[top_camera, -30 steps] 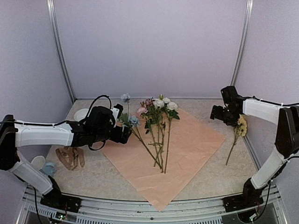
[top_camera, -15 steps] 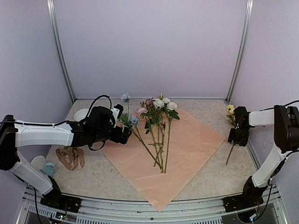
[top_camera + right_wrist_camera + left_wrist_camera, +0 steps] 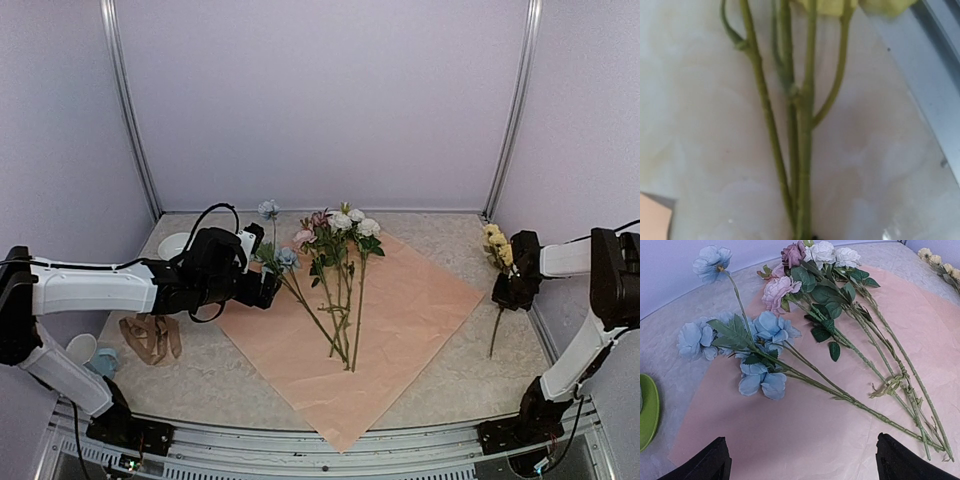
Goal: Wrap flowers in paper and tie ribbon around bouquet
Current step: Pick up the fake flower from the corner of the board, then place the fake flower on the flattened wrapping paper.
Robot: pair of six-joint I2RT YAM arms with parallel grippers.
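The right hand (image 3: 512, 290), closed tight on the yellow flower (image 3: 493, 237) by its stem, should lift slowly and lay it alongside the flowers (image 3: 342, 222) on the paper (image 3: 420, 300).

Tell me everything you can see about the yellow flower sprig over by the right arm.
The yellow flower sprig has a few pale yellow blooms on thin green stems that branch from one main stalk, and it looks plastic in the right wrist view. It sits apart from the other flowers, off the paper, along the right edge of the marbled tabletop, with its blooms toward the back wall. The right pincer is shut on its stalk partway down. Whether the blooms are lifted cannot be told.
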